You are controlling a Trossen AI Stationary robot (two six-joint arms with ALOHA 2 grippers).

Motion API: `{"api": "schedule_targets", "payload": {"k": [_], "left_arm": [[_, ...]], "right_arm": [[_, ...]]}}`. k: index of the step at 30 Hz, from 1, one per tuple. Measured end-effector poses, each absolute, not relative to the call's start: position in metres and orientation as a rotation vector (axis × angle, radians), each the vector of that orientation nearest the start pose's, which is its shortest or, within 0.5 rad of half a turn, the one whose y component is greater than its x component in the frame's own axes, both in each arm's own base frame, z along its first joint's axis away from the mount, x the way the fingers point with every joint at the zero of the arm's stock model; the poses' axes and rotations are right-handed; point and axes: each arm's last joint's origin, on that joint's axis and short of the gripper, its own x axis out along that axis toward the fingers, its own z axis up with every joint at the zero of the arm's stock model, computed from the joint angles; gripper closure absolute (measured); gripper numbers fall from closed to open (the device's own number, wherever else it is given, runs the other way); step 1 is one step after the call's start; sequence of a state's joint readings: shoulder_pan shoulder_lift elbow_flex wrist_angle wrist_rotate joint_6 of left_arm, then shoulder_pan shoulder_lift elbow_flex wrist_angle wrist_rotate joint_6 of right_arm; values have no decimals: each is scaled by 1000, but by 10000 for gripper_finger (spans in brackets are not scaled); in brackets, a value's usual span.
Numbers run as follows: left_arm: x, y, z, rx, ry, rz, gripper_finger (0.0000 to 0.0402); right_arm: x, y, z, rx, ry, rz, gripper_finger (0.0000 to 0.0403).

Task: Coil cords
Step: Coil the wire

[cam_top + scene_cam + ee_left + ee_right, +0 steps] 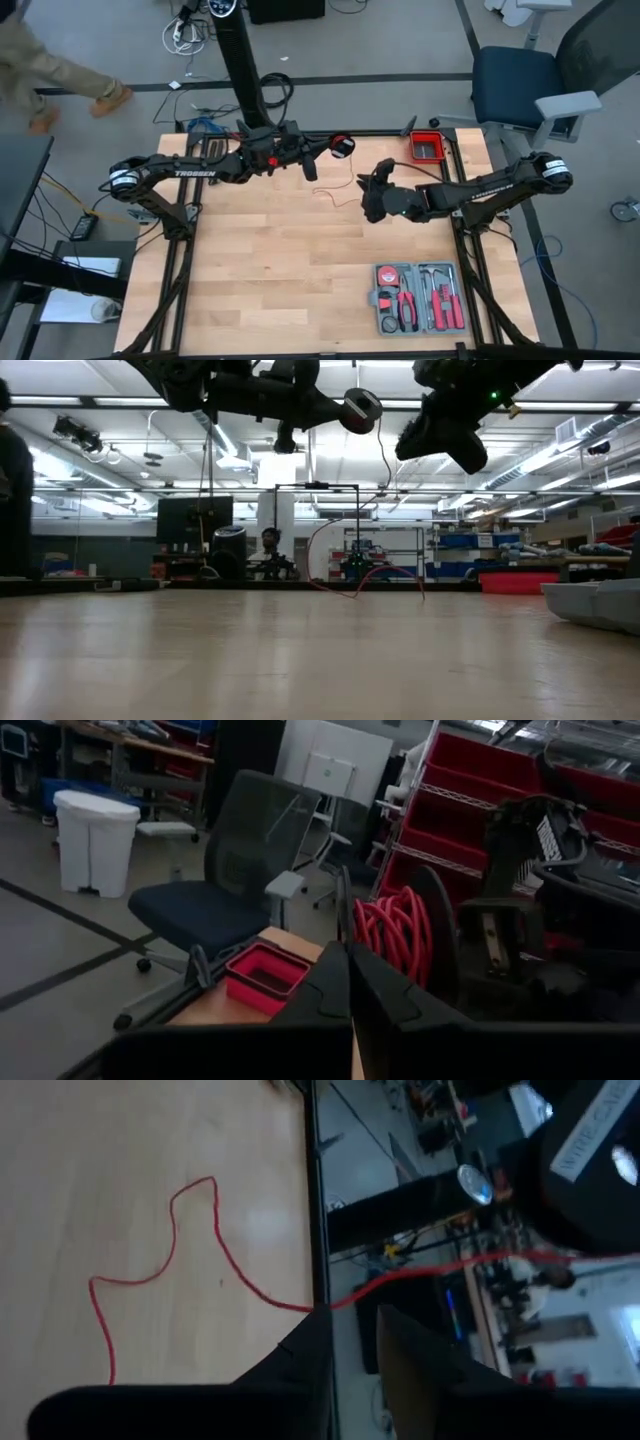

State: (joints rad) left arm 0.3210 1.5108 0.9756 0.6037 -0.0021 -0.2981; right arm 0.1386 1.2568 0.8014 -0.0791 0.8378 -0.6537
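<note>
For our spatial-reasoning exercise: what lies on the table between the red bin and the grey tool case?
In the high view, only bare wood separates the red bin from the grey tool case; the right arm reaches across above that stretch.

White lettering TROSSEN on left arm (190, 171) link, behind left gripper (310, 168), partial lettering WIRE on black spool (590, 1165) face, ahead of right gripper (352, 1342), remainder illegible
</note>
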Motion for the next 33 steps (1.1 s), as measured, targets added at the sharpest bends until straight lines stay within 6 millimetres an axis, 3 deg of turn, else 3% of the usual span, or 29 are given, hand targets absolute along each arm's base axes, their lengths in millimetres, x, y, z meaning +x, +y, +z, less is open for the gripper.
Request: {"api": "schedule_targets", "payload": {"k": [3, 9, 13, 23, 33], "left_arm": [[324, 108, 302, -282, -130, 308, 401], [324, 108, 304, -276, -153, 304, 401], [324, 108, 304, -275, -152, 304, 401], [324, 107, 306, -270, -174, 295, 401], [324, 106, 309, -265, -201, 289, 401]], "right_arm": [[261, 17, 260, -881, 688, -510, 315], [266, 10, 271, -640, 580, -557, 281], [266, 0, 269, -587, 592, -594, 269], [268, -19, 268, -442, 569, -533, 270], [268, -25, 267, -411, 565, -499, 283]]}}
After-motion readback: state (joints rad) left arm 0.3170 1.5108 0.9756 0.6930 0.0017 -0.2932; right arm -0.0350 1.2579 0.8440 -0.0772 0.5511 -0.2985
